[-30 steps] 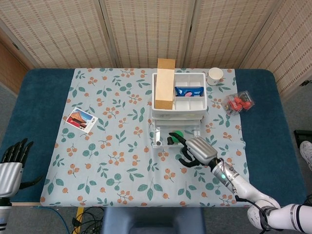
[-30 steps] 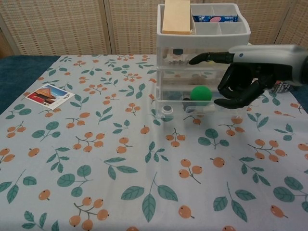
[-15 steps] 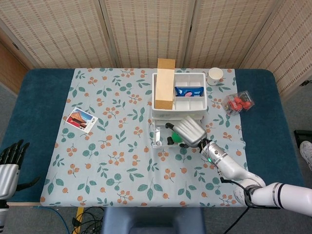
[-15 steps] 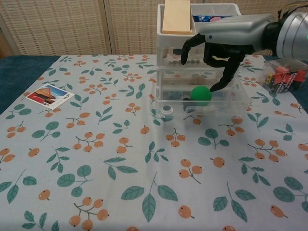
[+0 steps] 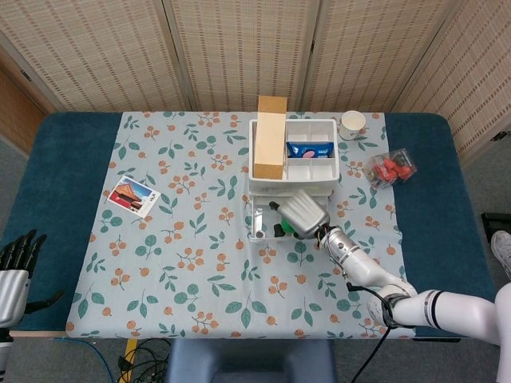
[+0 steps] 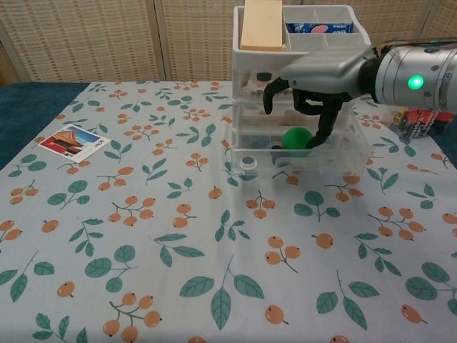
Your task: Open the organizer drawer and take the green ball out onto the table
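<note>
The white organizer [image 5: 310,168] [image 6: 307,47] stands at the back of the table, its clear bottom drawer [image 5: 257,224] [image 6: 350,153] pulled out. The green ball [image 6: 295,140] lies in that drawer; the head view shows only a green sliver [image 5: 289,231] of it under my hand. My right hand [image 5: 302,211] [image 6: 315,77] hovers over the drawer, fingers apart and curving down. The thumb [image 6: 322,128] reaches down to the ball's right side and one finger [image 6: 269,97] hangs to its left. My left hand [image 5: 16,268] waits at the table's near left edge, fingers spread and empty.
A wooden block [image 5: 271,137] [image 6: 262,24] stands in the organizer's top. A picture card [image 5: 133,196] [image 6: 73,142] lies at the left. A paper cup [image 5: 352,122] and a clear box of red items [image 5: 390,167] [image 6: 420,116] are at the right. A small round lid [image 6: 248,162] sits in the drawer's left end.
My right hand has swung from the drawer's front right to above it and lowered its fingers around the ball. The left hand has barely moved.
</note>
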Robot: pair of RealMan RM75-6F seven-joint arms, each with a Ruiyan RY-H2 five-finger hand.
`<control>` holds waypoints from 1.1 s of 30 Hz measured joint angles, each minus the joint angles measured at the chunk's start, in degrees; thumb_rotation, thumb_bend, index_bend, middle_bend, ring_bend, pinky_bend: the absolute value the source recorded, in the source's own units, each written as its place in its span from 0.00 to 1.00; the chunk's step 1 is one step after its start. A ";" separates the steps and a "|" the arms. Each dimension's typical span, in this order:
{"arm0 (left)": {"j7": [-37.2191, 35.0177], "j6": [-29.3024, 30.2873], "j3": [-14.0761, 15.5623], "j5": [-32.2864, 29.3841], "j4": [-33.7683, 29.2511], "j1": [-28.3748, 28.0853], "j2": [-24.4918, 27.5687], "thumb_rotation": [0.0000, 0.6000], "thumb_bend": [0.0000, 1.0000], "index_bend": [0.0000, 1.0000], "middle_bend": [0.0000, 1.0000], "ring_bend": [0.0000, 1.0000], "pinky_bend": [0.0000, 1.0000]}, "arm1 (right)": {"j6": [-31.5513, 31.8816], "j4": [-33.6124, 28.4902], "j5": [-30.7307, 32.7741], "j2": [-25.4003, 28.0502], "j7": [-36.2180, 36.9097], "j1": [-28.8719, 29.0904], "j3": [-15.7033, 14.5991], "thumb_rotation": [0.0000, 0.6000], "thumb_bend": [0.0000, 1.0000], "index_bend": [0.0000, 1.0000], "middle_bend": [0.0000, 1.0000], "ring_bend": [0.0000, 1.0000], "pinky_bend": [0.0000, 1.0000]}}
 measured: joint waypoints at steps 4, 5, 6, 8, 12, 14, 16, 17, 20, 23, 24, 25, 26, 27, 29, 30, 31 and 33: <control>-0.13 0.06 -0.05 0.05 0.13 0.02 -0.04 1.00 0.00 0.03 0.00 0.02 0.08 | 0.26 1.02 0.34 -0.56 -0.49 0.19 -0.50 1.00 0.13 0.28 0.89 0.98 1.00; -0.18 0.09 -0.08 0.03 0.17 0.04 -0.06 1.00 0.00 0.03 0.00 0.02 0.08 | 0.29 1.20 0.47 -0.70 -0.53 0.26 -0.61 1.00 0.13 0.29 0.89 0.98 1.00; -0.21 0.10 -0.08 0.02 0.20 0.05 -0.06 1.00 0.00 0.03 0.00 0.02 0.08 | 0.30 1.34 0.53 -0.79 -0.54 0.29 -0.68 1.00 0.15 0.29 0.89 0.98 1.00; -0.26 0.03 -0.10 -0.01 0.25 0.04 -0.05 1.00 0.00 0.03 0.00 0.02 0.08 | 0.27 1.69 0.70 -1.07 -0.43 0.35 -0.85 1.00 0.19 0.31 0.89 0.98 1.00; -0.41 0.13 -0.09 -0.03 0.40 0.16 -0.15 1.00 0.00 0.03 0.00 0.02 0.08 | 0.19 2.44 0.89 -1.59 -0.22 0.41 -1.30 1.00 0.20 0.31 0.89 0.98 1.00; -0.49 0.12 -0.09 -0.10 0.49 0.21 -0.20 1.00 0.00 0.03 0.00 0.02 0.08 | 0.16 2.84 0.91 -1.87 -0.34 0.44 -1.63 1.00 0.21 0.32 0.89 0.98 1.00; -0.54 0.13 -0.09 -0.10 0.56 0.23 -0.23 1.00 0.00 0.03 0.00 0.02 0.08 | 0.11 3.11 1.01 -2.12 -0.35 0.48 -1.80 1.00 0.21 0.32 0.89 0.98 1.00; -0.57 0.13 -0.09 -0.09 0.61 0.24 -0.24 1.00 0.00 0.03 0.00 0.02 0.08 | 0.06 3.29 1.10 -2.28 -0.37 0.51 -1.92 1.00 0.21 0.32 0.89 0.98 1.00; -0.65 0.08 -0.13 -0.05 0.73 0.20 -0.29 1.00 0.00 0.03 0.00 0.02 0.08 | -0.02 3.84 1.35 -2.69 -0.57 0.61 -2.18 1.00 0.21 0.33 0.89 0.98 1.00; -0.68 0.07 -0.19 -0.05 0.84 0.17 -0.36 1.00 0.00 0.03 0.00 0.02 0.08 | -0.08 4.38 1.71 -3.06 -0.58 0.67 -2.33 1.00 0.24 0.36 0.89 0.98 1.00; -0.69 0.05 -0.20 -0.07 0.85 0.16 -0.38 1.00 0.00 0.03 0.00 0.02 0.08 | -0.16 4.53 1.87 -3.12 -0.59 0.71 -2.37 1.00 0.24 0.37 0.89 0.98 1.00; -0.69 0.06 -0.21 -0.06 0.86 0.16 -0.39 1.00 0.00 0.03 0.00 0.02 0.08 | -0.25 4.68 2.04 -3.18 -0.63 0.75 -2.41 1.00 0.25 0.38 0.89 0.98 1.00; -0.69 0.09 -0.23 -0.05 0.89 0.16 -0.43 1.00 0.00 0.03 0.00 0.02 0.08 | -0.35 4.87 2.24 -3.27 -0.67 0.82 -2.46 1.00 0.25 0.39 0.89 0.98 1.00; -0.69 0.09 -0.23 -0.04 0.91 0.16 -0.45 1.00 0.00 0.03 0.00 0.02 0.08 | -0.40 4.97 2.36 -3.36 -0.67 0.87 -2.48 1.00 0.26 0.40 0.89 0.98 1.00; -0.70 0.09 -0.24 -0.05 0.98 0.17 -0.51 1.00 0.00 0.03 0.00 0.02 0.08 | -0.41 5.07 2.50 -3.51 -0.49 0.92 -2.46 1.00 0.28 0.42 0.89 0.98 1.00; -0.71 0.07 -0.24 -0.06 0.99 0.17 -0.51 1.00 0.00 0.03 0.00 0.02 0.08 | -0.37 5.10 2.51 -3.55 -0.39 0.92 -2.44 1.00 0.29 0.43 0.89 0.98 1.00; -0.71 0.05 -0.24 -0.08 0.99 0.17 -0.51 1.00 0.00 0.03 0.00 0.02 0.08 | -0.27 5.10 2.47 -3.58 -0.31 0.92 -2.42 1.00 0.30 0.44 0.89 0.98 1.00; -0.72 0.07 -0.26 -0.08 1.00 0.18 -0.51 1.00 0.00 0.03 0.00 0.02 0.08 | 0.13 5.05 2.24 -3.58 0.04 0.84 -2.33 1.00 0.31 0.47 0.89 0.98 1.00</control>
